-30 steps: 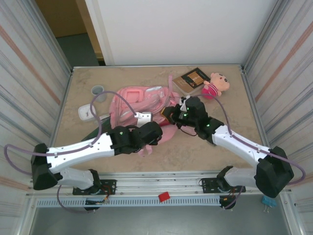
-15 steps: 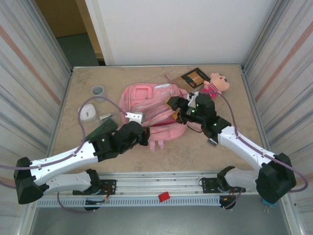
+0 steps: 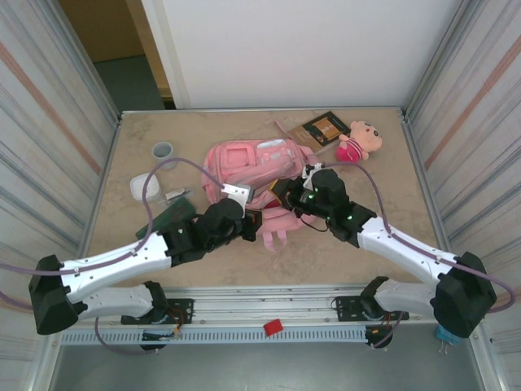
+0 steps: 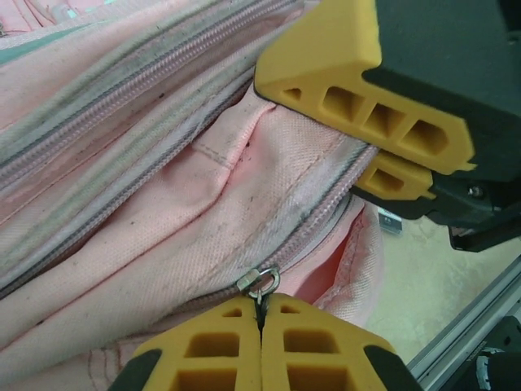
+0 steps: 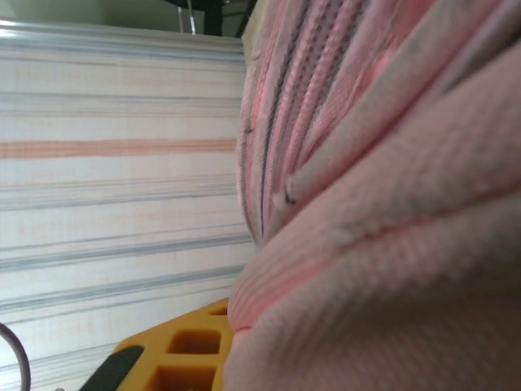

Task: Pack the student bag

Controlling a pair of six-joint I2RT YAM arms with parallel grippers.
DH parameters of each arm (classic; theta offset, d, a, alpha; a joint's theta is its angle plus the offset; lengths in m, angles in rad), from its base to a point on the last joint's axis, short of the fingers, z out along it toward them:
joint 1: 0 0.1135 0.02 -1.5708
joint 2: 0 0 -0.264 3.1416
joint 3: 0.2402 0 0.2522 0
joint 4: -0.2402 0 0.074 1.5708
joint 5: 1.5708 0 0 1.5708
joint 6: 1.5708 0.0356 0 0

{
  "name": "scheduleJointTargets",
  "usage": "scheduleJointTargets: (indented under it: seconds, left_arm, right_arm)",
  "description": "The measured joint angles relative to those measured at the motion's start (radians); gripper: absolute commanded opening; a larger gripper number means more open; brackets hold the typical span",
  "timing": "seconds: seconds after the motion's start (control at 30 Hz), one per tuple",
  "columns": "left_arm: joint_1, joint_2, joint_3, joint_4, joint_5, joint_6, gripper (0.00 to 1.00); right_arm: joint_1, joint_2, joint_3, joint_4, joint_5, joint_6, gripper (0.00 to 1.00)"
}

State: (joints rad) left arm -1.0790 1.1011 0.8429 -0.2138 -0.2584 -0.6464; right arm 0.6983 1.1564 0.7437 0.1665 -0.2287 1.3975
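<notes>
The pink student bag (image 3: 244,163) lies flat mid-table, straps toward the arms. My left gripper (image 3: 247,218) sits at its near edge; in the left wrist view the gripper (image 4: 261,316) is shut on the metal zipper pull (image 4: 260,281) of a partly opened zip. My right gripper (image 3: 285,192) is at the bag's right side, its yellow fingers (image 4: 358,106) closing on a fold of the bag (image 4: 163,204) just beyond the zip. In the right wrist view pink fabric (image 5: 383,244) presses close over one yellow finger (image 5: 183,346).
A brown book (image 3: 322,129) and a pink-and-tan plush doll (image 3: 361,140) lie at the back right. To the bag's left are a grey cup (image 3: 163,151), a white object (image 3: 145,186) and a dark green item (image 3: 169,215). Striped walls flank the table.
Both grippers drew apart half a second ago and have come back together at the bag's near edge. The bag has shifted slightly to the right with them.
</notes>
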Motion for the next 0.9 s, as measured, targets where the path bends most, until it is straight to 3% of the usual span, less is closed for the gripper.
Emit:
scheduleJointTargets:
  seconds: [0.2, 0.27, 0.37, 0.5, 0.7, 0.77, 0.83, 0.9]
  left_arm:
    - [0.034, -0.088, -0.098, 0.031, -0.002, 0.005, 0.00]
    - [0.054, -0.114, -0.145, 0.051, 0.003, 0.014, 0.00]
    - [0.071, -0.122, -0.175, 0.074, 0.017, 0.025, 0.00]
    - [0.079, -0.102, -0.177, 0.110, 0.043, 0.042, 0.00]
    - [0.079, -0.041, -0.175, 0.164, 0.097, 0.048, 0.00]
    - [0.079, -0.026, -0.173, 0.167, 0.114, 0.050, 0.00]
    - [0.079, -0.018, -0.168, 0.167, 0.126, 0.052, 0.00]
    - [0.079, -0.018, -0.162, 0.167, 0.128, 0.052, 0.00]
  right_arm:
    - [-0.184, -0.005, 0.061, -0.133, -0.247, -0.096, 0.12]
    - [-0.249, -0.005, 0.111, -0.196, -0.324, -0.139, 0.24]
    - [-0.288, -0.013, 0.147, -0.232, -0.373, -0.182, 0.59]
    - [-0.239, -0.048, 0.113, -0.204, -0.332, -0.144, 0.69]
    - [-0.043, -0.077, -0.008, -0.132, -0.143, -0.061, 0.69]
    - [-0.006, -0.077, -0.017, -0.132, -0.083, -0.046, 0.65]
    - [0.017, -0.077, -0.017, -0.129, -0.028, -0.037, 0.42]
    - [0.022, -0.076, -0.017, -0.132, 0.002, -0.044, 0.28]
